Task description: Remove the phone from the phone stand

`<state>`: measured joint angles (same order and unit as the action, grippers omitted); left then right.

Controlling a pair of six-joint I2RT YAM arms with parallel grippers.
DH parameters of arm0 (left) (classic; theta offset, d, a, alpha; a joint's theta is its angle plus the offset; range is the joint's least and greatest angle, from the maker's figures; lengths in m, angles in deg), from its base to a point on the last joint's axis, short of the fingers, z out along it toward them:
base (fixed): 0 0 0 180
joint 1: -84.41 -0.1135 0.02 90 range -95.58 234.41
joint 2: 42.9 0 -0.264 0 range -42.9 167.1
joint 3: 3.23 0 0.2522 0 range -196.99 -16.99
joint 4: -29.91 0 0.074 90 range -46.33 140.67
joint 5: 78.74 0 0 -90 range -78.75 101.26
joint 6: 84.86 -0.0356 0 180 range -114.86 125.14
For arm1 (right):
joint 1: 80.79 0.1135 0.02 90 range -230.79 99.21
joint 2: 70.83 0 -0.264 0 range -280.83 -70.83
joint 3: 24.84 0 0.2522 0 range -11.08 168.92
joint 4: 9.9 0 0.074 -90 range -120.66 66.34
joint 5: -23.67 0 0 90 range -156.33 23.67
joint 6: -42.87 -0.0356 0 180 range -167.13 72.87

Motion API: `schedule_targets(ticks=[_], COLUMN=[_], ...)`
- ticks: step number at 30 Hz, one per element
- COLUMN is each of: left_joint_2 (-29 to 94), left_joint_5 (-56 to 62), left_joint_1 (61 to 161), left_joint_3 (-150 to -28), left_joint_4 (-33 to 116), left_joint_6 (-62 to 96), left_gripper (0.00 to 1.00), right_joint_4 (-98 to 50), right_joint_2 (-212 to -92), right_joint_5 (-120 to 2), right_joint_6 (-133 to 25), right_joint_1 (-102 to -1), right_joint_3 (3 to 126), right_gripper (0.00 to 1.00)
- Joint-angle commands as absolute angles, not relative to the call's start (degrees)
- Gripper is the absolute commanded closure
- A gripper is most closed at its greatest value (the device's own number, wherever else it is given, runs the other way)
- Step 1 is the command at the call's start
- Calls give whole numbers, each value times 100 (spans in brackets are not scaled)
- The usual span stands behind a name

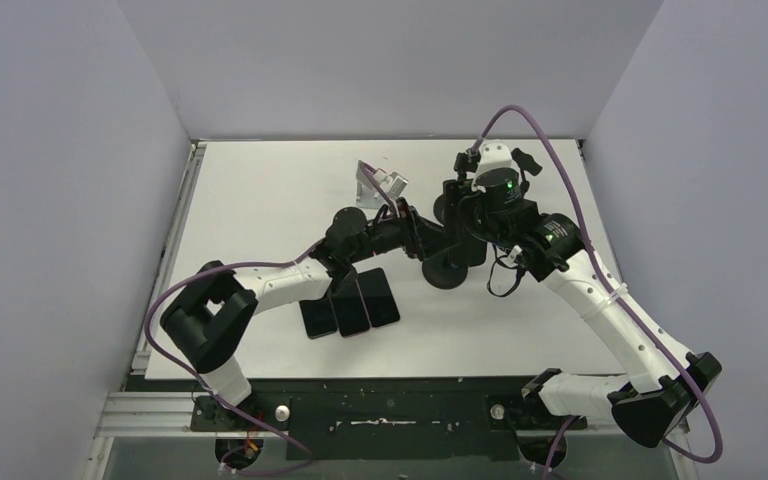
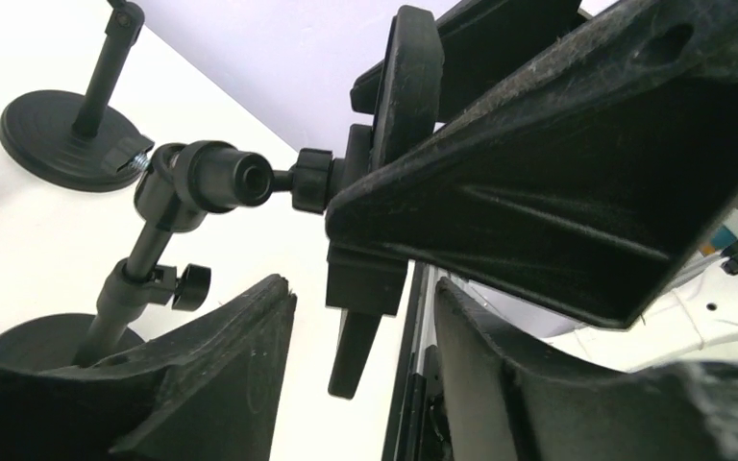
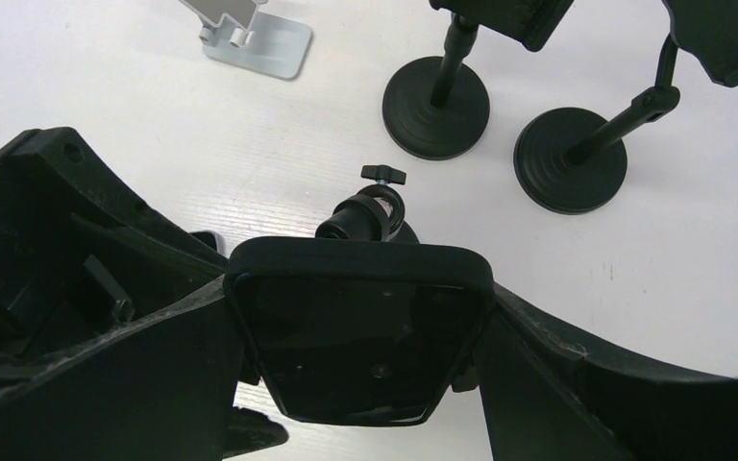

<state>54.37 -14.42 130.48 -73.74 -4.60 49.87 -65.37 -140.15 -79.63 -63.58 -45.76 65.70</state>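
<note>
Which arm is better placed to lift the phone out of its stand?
The right. The right gripper touches the phone on both side edges. The left gripper is open around the stand's clamp, holding nothing.

A robotics lab test cell: two robot arms, the left arm (image 1: pixel 260 285) and the right arm (image 1: pixel 600 300), stand bolted to a metal rail (image 1: pixel 150 410) at the near edge of a white table (image 1: pixel 260 200). Plain pale walls (image 1: pixel 60 150) box in the table on three sides. Purple cables (image 1: pixel 550 140) loop along the arms. Black phone stands (image 1: pixel 447 272), a silver stand (image 1: pixel 375 185) and a row of dark phones (image 1: pixel 350 305) are set out as test pieces.
</note>
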Motion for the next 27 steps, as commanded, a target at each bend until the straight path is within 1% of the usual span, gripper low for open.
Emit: schedule_targets(ticks=[1,5,8,14,20,24,27], left_joint_2=[5052,5087,5178,5183,5127,5161,5237], left_joint_5=[-1413,-1652,-1744,-1848,-1984,-1874,-1853], left_joint_1=[12870,12617,12505,12581,12796,12844,12852], left_joint_3=[-7050,-6744,-6693,-6847,-7100,-7167,-7337], left_joint_4=[-1291,-2145,-2695,-2743,-1790,-1582,-1449], left_joint_6=[5046,5312,5544,5263,4482,4363,4421], left_gripper=[42,32,30,29,29,29,36], right_joint_4=[-6453,-6436,-6444,-6461,-6462,-6436,-6420], right_joint_2=[-13921,-13912,-13916,-13928,-13955,-13975,-13990], right_joint_5=[-7924,-7873,-7876,-7855,-7805,-7719,-7696], right_joint_6=[-6372,-6409,-6451,-6511,-6573,-6619,-6636], right_joint_1=[-4519,-4512,-4506,-4502,-4502,-4505,-4506], right_joint_3=[6600,6612,6633,6709,6791,6803,6790], right_gripper=[59,61,61,60,59,59,59])
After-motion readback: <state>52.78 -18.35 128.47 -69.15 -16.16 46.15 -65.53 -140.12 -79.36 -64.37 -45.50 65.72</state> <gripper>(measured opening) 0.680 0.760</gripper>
